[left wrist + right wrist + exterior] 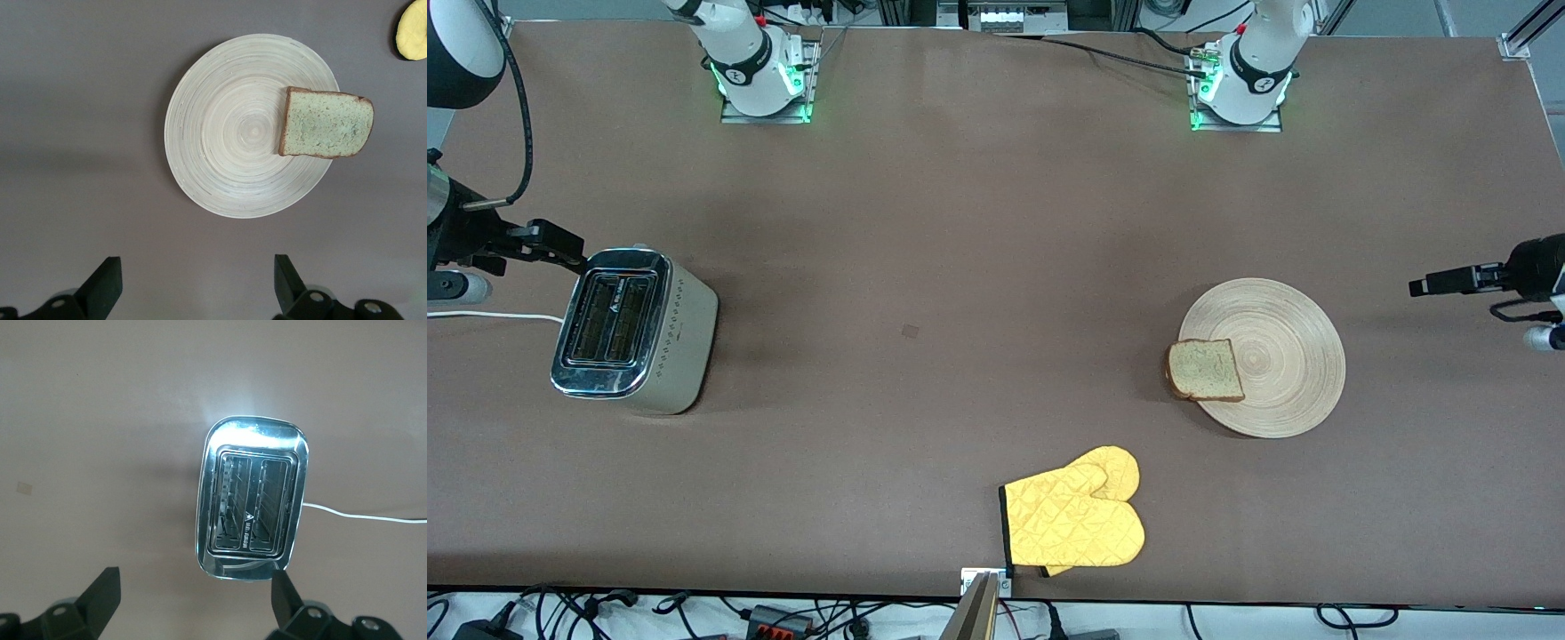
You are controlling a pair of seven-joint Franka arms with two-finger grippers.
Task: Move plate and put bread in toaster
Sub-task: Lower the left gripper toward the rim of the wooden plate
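The light-wood plate [1285,356] lies on the table toward the left arm's end. The bread [1207,370] lies flat on the plate's rim, overhanging it toward the right arm's end. Both show in the left wrist view, the plate [227,133] and the bread [327,124]. My left gripper [1418,286] is open and empty over bare table beside the plate; its own view [197,283] shows the jaws wide apart. The silver toaster [636,329] stands at the right arm's end, slots empty [252,500]. My right gripper [574,253] hangs open and empty beside the toaster's end [193,593].
A yellow oven mitt [1076,520] lies near the table's front edge, nearer the camera than the plate; its tip shows in the left wrist view [413,30]. The toaster's white cable [489,316] runs off toward the table's end [360,515].
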